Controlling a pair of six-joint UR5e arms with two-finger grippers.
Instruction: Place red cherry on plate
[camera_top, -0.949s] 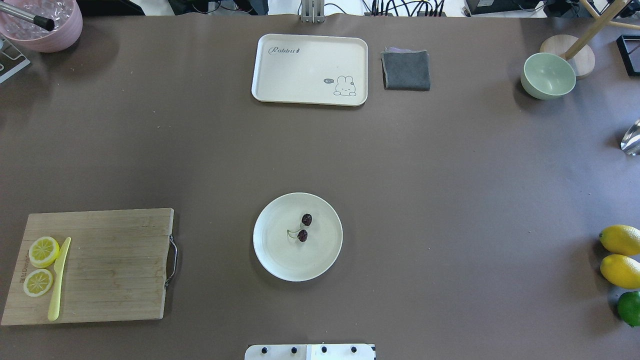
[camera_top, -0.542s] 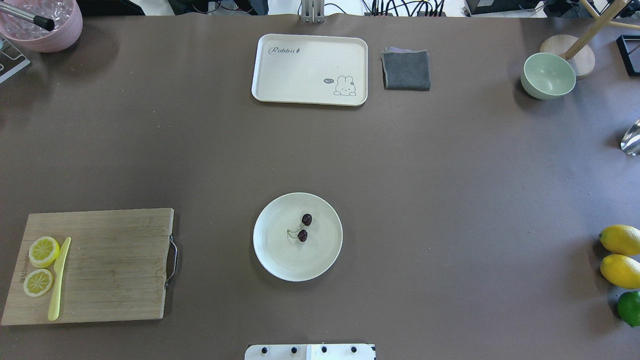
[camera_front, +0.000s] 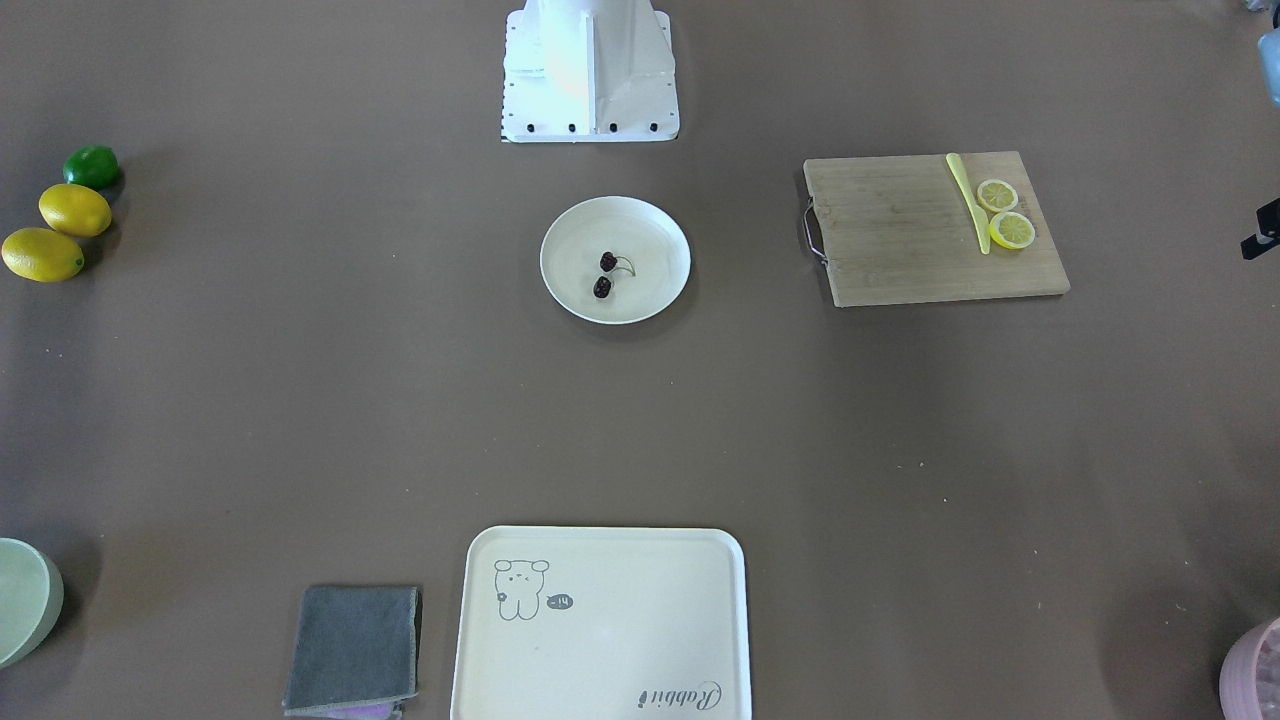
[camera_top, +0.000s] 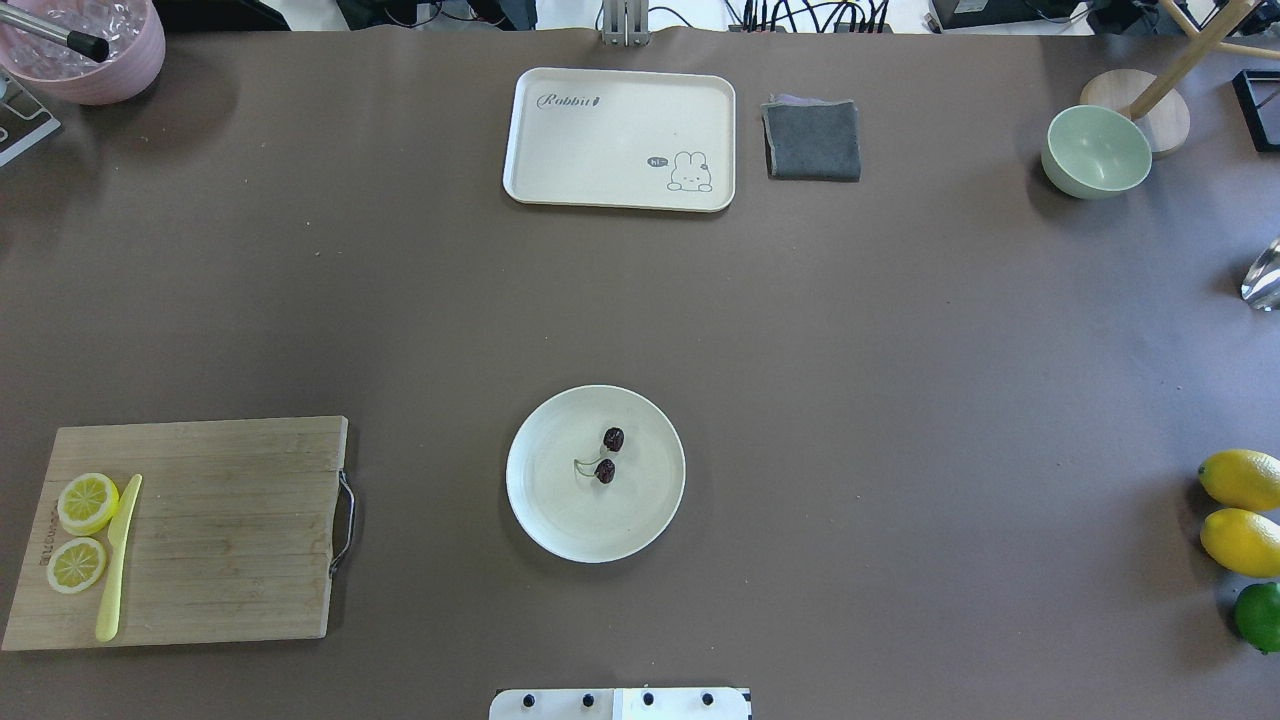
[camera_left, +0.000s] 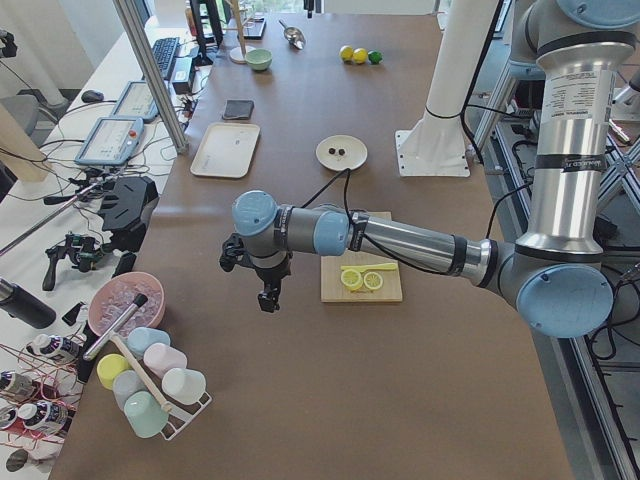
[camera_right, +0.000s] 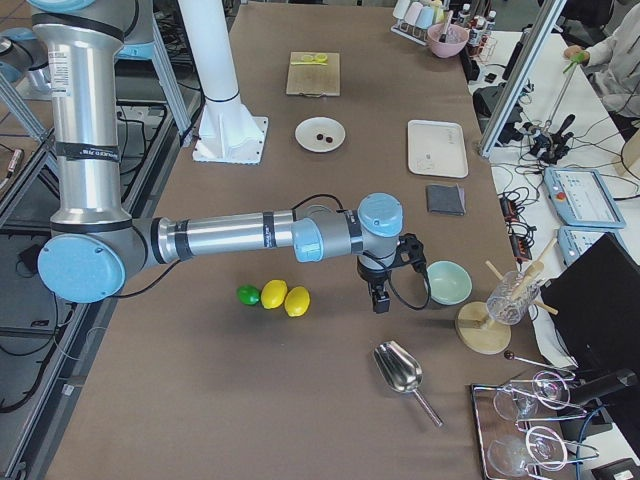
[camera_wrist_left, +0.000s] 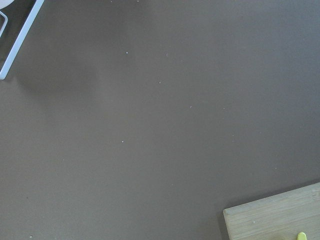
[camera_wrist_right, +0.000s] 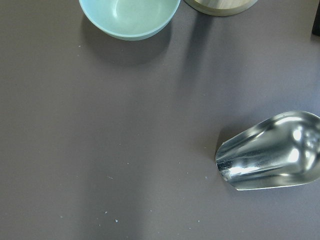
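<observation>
Brown-covered table (camera_top: 900, 350), overhead view for clock calls. plate (camera_top: 560, 520) sits at 6 o'clock, just ahead of the robot base (camera_top: 620, 703): central, so my guess is either arm could reach it.

red cherry (camera_top: 605, 470) lies on the plate's flat, from about centre up toward 12, apart from the rim. Goal looks met to me; nothing left to move.

Both arms are out at the table ends, probably parked to keep the middle unobstructed.
- left gripper (camera_left: 268, 300) hangs fingers-down over bare table beyond the cutting board (camera_top: 200, 530). Its wrist cam shows tabletop, a corner of that board and part of the white rack.
- right gripper (camera_right: 380, 303) hangs fingers-down near the green bowl (camera_top: 1097, 150). Its wrist cam shows the bowl's rim and a metal scoop (camera_wrist_right: 270, 152).
- Both show in side views only, but the fingers are spread wide. Nothing visibly held.

Cherry orientation:
- The two fruits line up roughly 12–6, skewed slightly toward 1–7; that's the long axis.
- The stems meet in a V with the apex pointing at 9 o'clock (3 in the front-facing view).
- It lies flat, not propped on anything.

If it had to be regrasped, the stem looks too thin to pinch, so I'd go for a fruit.
</observation>
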